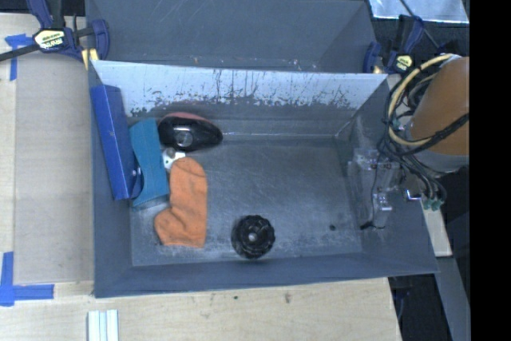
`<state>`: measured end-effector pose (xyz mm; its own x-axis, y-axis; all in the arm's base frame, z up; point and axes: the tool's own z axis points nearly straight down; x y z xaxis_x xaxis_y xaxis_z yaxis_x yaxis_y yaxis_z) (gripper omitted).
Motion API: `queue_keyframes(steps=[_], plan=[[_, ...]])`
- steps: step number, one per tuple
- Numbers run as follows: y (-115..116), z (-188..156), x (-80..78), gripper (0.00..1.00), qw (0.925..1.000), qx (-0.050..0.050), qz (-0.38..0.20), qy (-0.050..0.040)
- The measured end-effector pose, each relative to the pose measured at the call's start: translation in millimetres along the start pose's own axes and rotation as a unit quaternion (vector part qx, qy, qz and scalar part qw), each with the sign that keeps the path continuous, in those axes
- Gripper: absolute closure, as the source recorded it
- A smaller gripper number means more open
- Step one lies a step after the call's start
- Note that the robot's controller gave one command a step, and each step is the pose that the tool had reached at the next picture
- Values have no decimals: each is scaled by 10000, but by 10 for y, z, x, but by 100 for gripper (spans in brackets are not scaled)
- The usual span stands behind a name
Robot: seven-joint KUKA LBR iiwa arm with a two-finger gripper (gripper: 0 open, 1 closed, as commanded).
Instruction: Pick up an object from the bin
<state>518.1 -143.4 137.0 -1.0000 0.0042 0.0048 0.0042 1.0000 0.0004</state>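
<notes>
**Grey bin (303, 172), gripper (374, 220) at its right wall, pick not yet begun**

Grey metal floor seen from above, with most loose things on the left side. A long blue bar (108, 141) leans against the left wall, with a blue block (148, 156) just beside it. A black rounded mouse-like object (188, 133) lies at the back and an orange cloth (185, 205) in front of it. A black round cap (253, 236) sits near the front wall. The gripper hangs by the right wall over bare floor, well apart from them all. Whether it is spread or pressed together cannot be told. Choosing, reaching, grasping and lifting all appear to remain.
</notes>
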Motion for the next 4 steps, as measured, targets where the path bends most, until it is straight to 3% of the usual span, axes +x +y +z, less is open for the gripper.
queue_keyframes(steps=[1,2,3,4], plan=[[5,-46,-21,0,10000,8,-20,-41],[50,-174,265,0,10000,4,-19,-29],[74,-204,313,0,10000,4,-34,-18],[281,-300,232,0,9992,10,-385,-48]])
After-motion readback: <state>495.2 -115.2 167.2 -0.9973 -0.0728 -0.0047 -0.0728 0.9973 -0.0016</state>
